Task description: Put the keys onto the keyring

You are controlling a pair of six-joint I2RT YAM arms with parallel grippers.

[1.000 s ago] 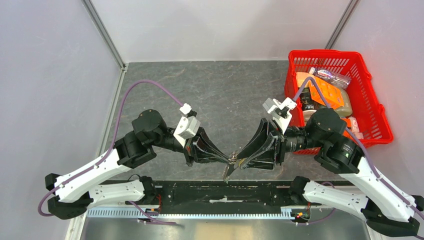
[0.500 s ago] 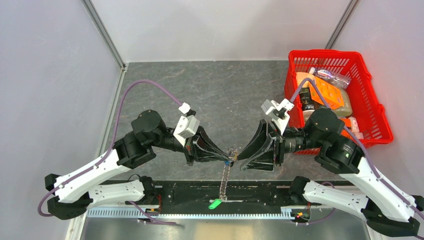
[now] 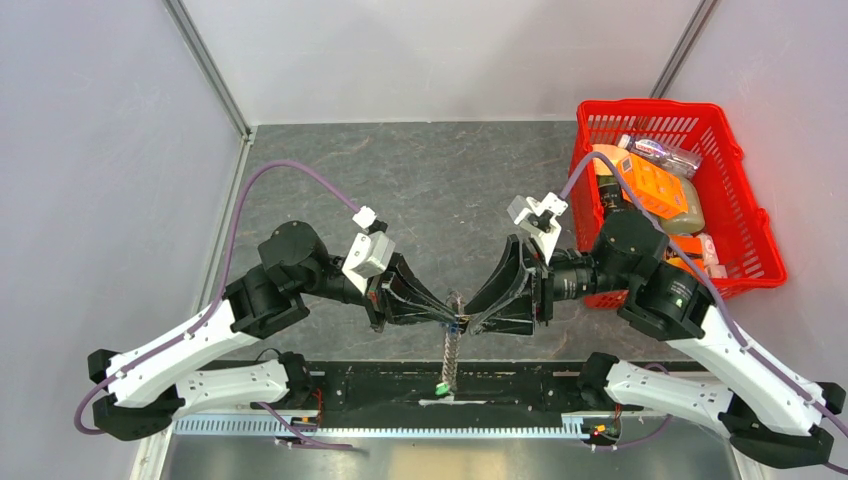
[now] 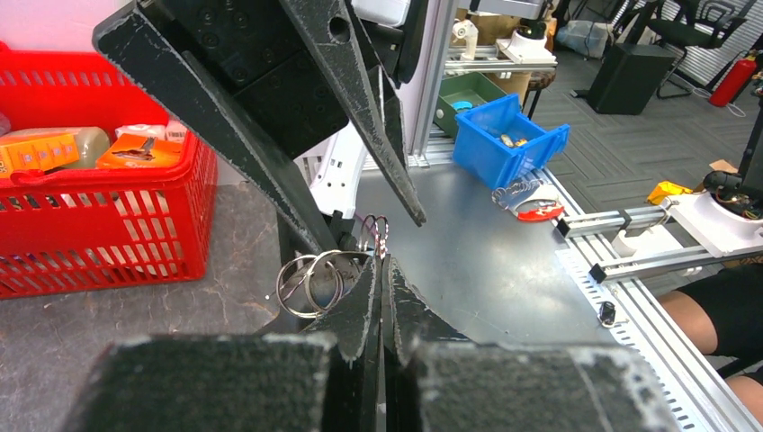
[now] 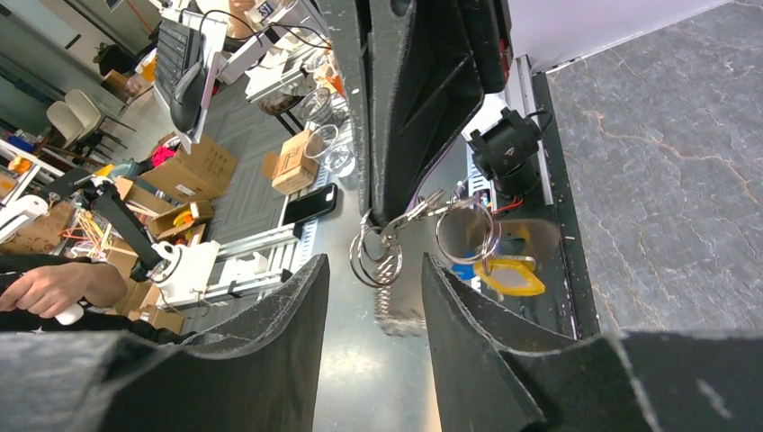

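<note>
The left gripper (image 4: 379, 274) has its fingers pressed together on the keyring (image 4: 310, 284), pinching the wire loops at their edge. It holds them above the middle of the tabletop's (image 3: 420, 190) near edge. The right gripper (image 5: 373, 261) faces it tip to tip with its fingers parted to a moderate gap and nothing between them. The loops sit just in front of that gap. From the pinch the twisted chain (image 3: 449, 350) hangs straight down toward the near edge and ends in the green tag (image 3: 441, 388). In the right wrist view a yellow-capped key (image 5: 509, 275) appears to hang from one of the loops. I cannot make out any other keys. A red basket (image 3: 760, 240) of packets sits at the far right corner, well apart from the work. The keyring looks light and stiff, and its smooth wire is likely to slip or twist under a fingertip pinch. The loose chain and tag will probably swing and tug on it. The steadiest hold would be across the flat of the loop near the present pinch, never on the chain. A key is best taken by its plastic cap, which offers more friction than the bare blade.
</note>
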